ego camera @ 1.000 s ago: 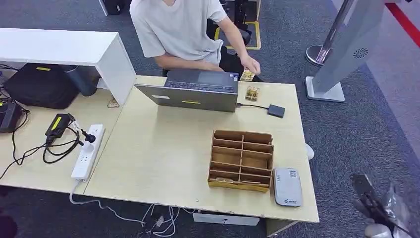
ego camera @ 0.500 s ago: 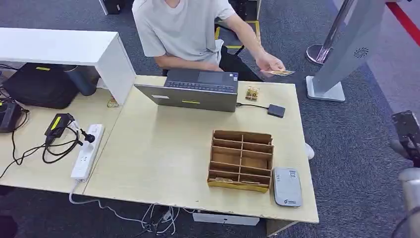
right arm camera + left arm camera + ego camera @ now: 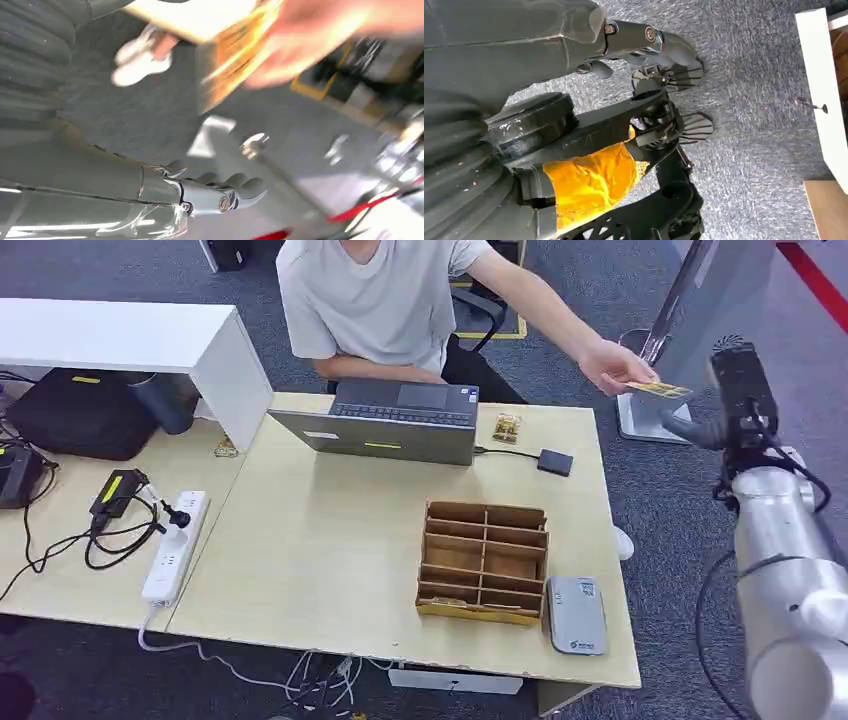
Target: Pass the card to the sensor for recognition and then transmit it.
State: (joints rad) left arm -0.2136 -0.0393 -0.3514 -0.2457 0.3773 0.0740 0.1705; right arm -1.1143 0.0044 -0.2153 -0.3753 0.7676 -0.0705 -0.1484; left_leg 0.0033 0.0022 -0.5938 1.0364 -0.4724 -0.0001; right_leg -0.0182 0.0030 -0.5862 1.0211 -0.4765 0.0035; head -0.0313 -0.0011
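A person seated behind the table holds a yellow card (image 3: 660, 390) out past the table's far right corner. My right hand (image 3: 735, 390) is raised just to the right of that card, with its fingers apart and nothing in them. Up close, the right wrist view shows the blurred card (image 3: 232, 55) pinched in the person's hand (image 3: 310, 40), apart from my thumb (image 3: 220, 194). A grey-white reader (image 3: 575, 615) lies at the table's front right. My left hand (image 3: 649, 37) hangs over the carpet and holds nothing.
A wooden compartment box (image 3: 485, 562) stands beside the reader. A laptop (image 3: 385, 425) has a cable running to a small black box (image 3: 556, 462), and another card (image 3: 508, 427) lies next to it. A grey kiosk stand (image 3: 690, 320) rises behind my right hand. A power strip (image 3: 175, 545) lies at the left.
My right arm has risen from low at the right up to the card's level. The person has stretched the card out toward my hand.
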